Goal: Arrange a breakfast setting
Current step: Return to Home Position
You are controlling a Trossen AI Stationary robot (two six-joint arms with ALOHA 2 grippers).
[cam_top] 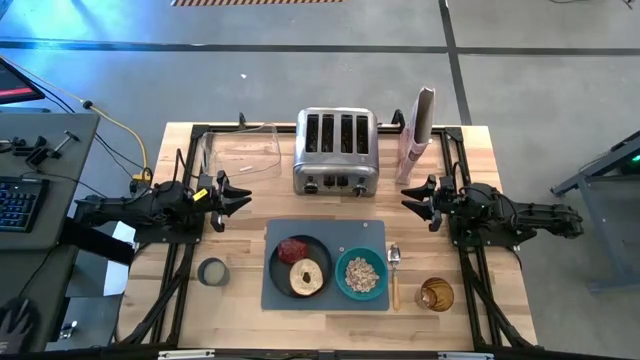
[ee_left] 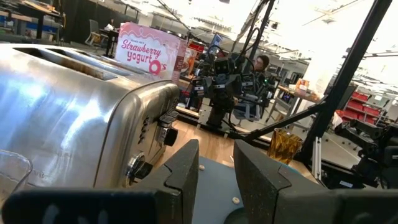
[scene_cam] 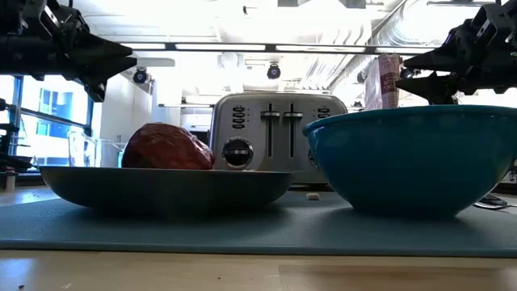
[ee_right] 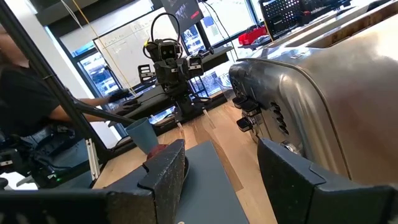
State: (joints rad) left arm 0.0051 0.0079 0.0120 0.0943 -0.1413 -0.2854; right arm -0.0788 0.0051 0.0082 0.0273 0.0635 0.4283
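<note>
A grey mat lies at the table's near middle. On it a dark grey plate carries a dark-red lump and a tan bagel ring. Beside the plate stands a teal bowl of beige cereal. A wooden-handled spoon lies on the table just right of the mat. My left gripper is open and empty, up in the air left of the toaster. My right gripper is open and empty, up in the air right of it. In the low view the plate, lump and bowl rest on the mat.
A chrome toaster stands behind the mat, with a pink-and-white cereal bag at its right and a clear container at its left. A small grey cup stands left of the mat and an amber glass right of the spoon.
</note>
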